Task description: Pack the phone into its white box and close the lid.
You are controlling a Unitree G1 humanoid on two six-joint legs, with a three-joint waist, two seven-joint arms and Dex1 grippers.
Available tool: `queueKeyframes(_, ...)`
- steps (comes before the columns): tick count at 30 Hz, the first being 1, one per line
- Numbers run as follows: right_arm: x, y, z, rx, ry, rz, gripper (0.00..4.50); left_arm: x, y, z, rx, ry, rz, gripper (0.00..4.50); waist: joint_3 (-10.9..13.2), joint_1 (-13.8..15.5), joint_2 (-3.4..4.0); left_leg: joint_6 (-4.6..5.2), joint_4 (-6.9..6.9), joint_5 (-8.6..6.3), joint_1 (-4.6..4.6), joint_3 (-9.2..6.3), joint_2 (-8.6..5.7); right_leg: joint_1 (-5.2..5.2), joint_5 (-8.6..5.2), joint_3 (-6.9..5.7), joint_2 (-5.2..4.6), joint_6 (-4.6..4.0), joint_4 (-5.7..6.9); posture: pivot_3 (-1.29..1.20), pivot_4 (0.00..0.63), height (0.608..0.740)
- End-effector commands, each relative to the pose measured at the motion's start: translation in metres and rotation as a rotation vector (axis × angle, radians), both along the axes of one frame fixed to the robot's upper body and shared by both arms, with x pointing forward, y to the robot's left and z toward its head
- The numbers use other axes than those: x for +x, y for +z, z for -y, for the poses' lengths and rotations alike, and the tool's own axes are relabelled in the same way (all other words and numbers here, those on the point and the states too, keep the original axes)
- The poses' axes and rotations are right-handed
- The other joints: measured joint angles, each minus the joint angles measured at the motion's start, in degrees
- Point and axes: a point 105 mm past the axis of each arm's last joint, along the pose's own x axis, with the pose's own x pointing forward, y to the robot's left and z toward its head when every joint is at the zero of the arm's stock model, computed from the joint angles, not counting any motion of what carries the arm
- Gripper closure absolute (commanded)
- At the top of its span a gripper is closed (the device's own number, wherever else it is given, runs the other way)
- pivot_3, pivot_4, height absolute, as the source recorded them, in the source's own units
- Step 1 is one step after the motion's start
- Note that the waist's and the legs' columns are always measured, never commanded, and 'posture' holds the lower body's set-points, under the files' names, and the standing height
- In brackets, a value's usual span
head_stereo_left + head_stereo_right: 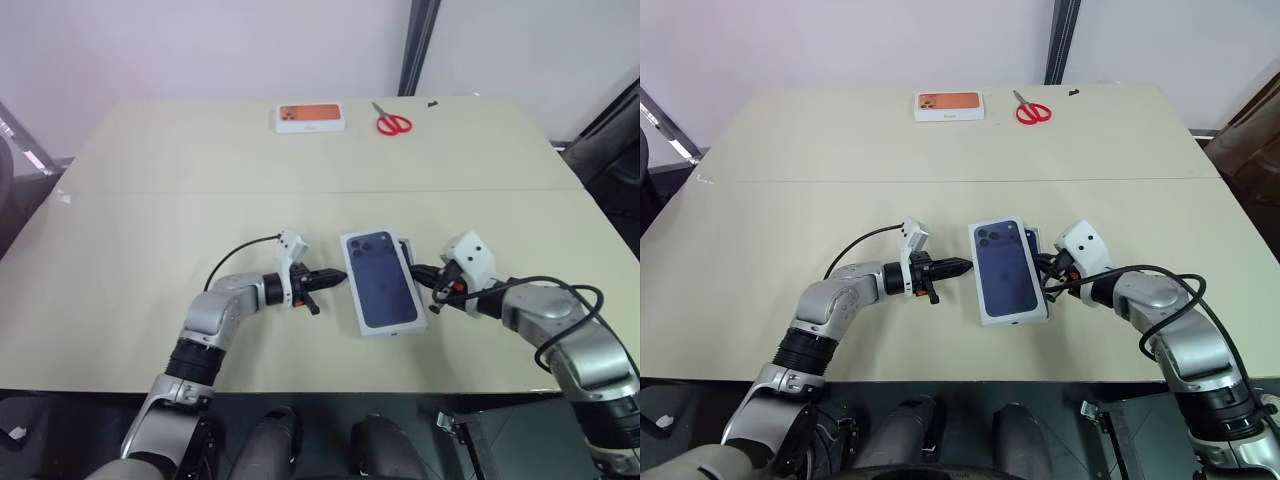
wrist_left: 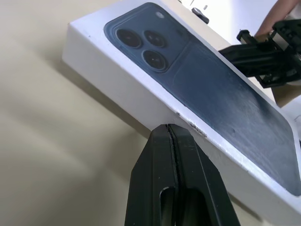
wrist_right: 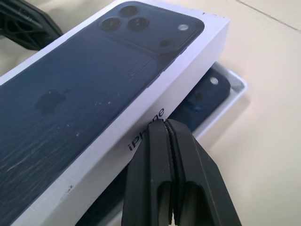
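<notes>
While the lid (image 3: 89, 94) already sits over the white box (image 3: 233, 89), it's skewed, not seated: in the right wrist view one corner of the tray pokes out from under it, w/ the phone (image 3: 207, 92) lying inside, camera corner showing. So phone-in-box looks done; what's left, I'd judge, is squaring the lid over the tray and pressing it down flush.

Both arms flank the stack on the beige surface (image 1: 150, 220). Left fingers (image 1: 335, 281) are pressed together, no gap, holding nothing; tips sit right at the lid's long side wall, touching or nearly so per the left wrist view. Right fingers (image 1: 418, 271) also pressed together and empty, tips against the opposite long side wall. Lid, box and phone thus lie between the two sets of fingertips. Looks like a two-sided nudge to align, not a grasp.

Well beyond both fingers, at the far edge of the surface: an orange-topped white box (image 1: 311, 117) and, beside it, red-handled scissors (image 1: 392, 121).

Writing: lid's side wall reads "iPhone" in grey, the "o" partly hidden behind the right fingers. Lid top is printed w/ a dark blue phone back, triple-lens cluster and a faint logo mid-panel. Small print lower on the wall is too small to read. Orange box: no legible text.
</notes>
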Motion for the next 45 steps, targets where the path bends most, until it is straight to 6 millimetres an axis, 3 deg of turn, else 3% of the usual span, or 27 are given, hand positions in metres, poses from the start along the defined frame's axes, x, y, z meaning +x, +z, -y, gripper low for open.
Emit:
queueKeyframes(1, -0.006, 0.015, -0.005, 0.016, 0.038, 0.042, 4.44, 0.002, 0.014, 0.011, -0.024, -0.031, 0.049, 4.50, 0.00, -0.01, 0.00, 0.00, 0.00, 0.00, 0.00, 0.00, 0.00, 0.00, 0.00, 0.00, 0.00, 0.00, 0.00, 0.00, 0.150, 0.734)
queueKeyframes(7, -0.005, 0.014, 0.006, -0.006, 0.001, 0.045, 4.44, 0.003, 0.013, 0.017, -0.024, -0.048, 0.049, 4.50, 0.00, 0.00, 0.00, 0.00, 0.01, 0.00, 0.00, 0.00, 0.00, 0.00, 0.00, 0.00, 0.01, 0.00, 0.01, 0.00, 0.150, 0.734)
queueKeyframes(17, -0.005, 0.005, 0.007, -0.036, 0.001, 0.031, 4.44, 0.006, 0.023, 0.029, -0.040, -0.074, 0.060, 4.50, 0.00, 0.00, 0.00, 0.00, 0.04, 0.00, 0.00, 0.00, 0.00, 0.01, 0.00, 0.00, 0.01, 0.00, 0.01, 0.00, 0.150, 0.734)
queueKeyframes(30, -0.004, 0.003, 0.005, -0.033, -0.004, 0.023, 4.44, 0.005, 0.013, 0.019, -0.018, -0.048, 0.048, 4.50, 0.00, -0.03, 0.00, -0.02, 0.03, 0.01, 0.00, 0.00, 0.01, 0.00, 0.00, 0.00, 0.03, 0.00, 0.02, 0.00, 0.150, 0.734)
queueKeyframes(45, 0.003, 0.000, 0.008, -0.053, -0.041, 0.026, 4.44, 0.011, 0.010, 0.021, -0.013, -0.027, 0.048, 4.50, 0.00, -0.04, 0.00, -0.02, 0.04, 0.01, 0.00, 0.00, 0.01, 0.00, 0.00, 0.00, 0.03, 0.00, 0.03, 0.00, 0.150, 0.734)
